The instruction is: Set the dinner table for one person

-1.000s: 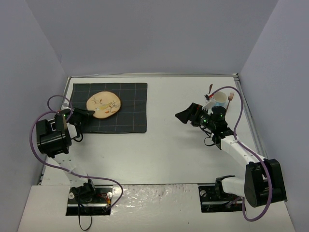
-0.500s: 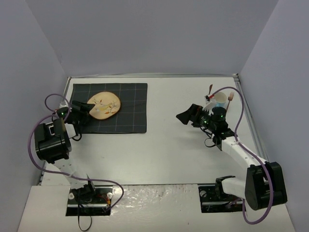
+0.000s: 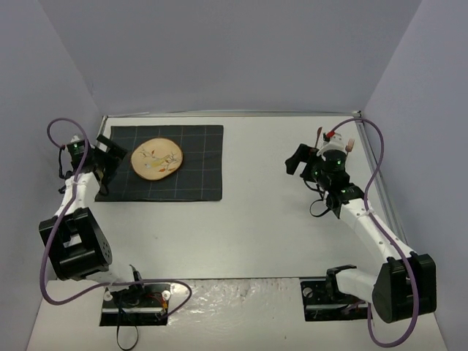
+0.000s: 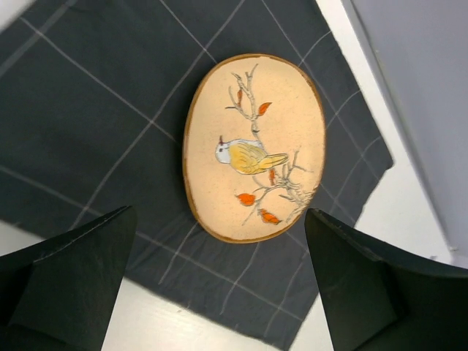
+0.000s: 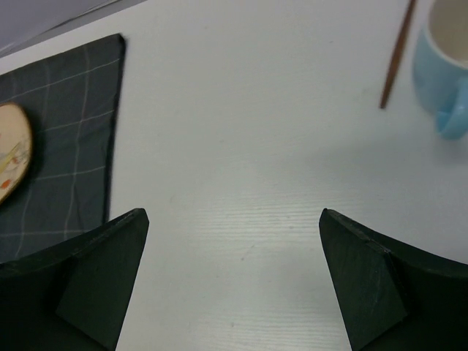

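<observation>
The dinner table [image 3: 248, 219] lies white under everything, metal-rimmed. The left gripper [image 4: 218, 219] hangs spread wide just left of the bird-painted plate [image 4: 254, 146] on the placemat [image 4: 88, 124]. The right gripper [image 5: 234, 213], also spread, hovers over the white stretch right of the placemat, near a blue mug [image 5: 446, 66].

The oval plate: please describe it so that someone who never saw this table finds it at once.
On the white dinner table, find the dark grid-lined placemat at the far left. The plate lies on it: oval, tan, brown-rimmed, and the only piece painted with a bird on a branch with orange leaves.
</observation>
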Action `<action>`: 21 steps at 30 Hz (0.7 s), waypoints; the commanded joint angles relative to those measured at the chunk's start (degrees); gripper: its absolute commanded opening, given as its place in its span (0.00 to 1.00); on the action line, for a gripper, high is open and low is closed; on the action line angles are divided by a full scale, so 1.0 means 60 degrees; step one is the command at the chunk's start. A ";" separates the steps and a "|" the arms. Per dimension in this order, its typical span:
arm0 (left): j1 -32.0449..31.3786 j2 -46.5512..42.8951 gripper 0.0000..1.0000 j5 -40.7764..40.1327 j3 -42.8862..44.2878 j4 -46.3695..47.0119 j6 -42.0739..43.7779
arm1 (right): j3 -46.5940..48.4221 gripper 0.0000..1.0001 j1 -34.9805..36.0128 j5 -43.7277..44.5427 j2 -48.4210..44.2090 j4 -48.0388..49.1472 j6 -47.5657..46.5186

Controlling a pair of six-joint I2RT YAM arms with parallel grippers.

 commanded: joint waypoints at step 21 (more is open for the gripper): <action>-0.3182 -0.1877 0.97 -0.1684 0.0748 -0.3060 0.3928 | 0.2355 0.84 -0.1600 0.3164 0.3542 -0.0299 -0.0740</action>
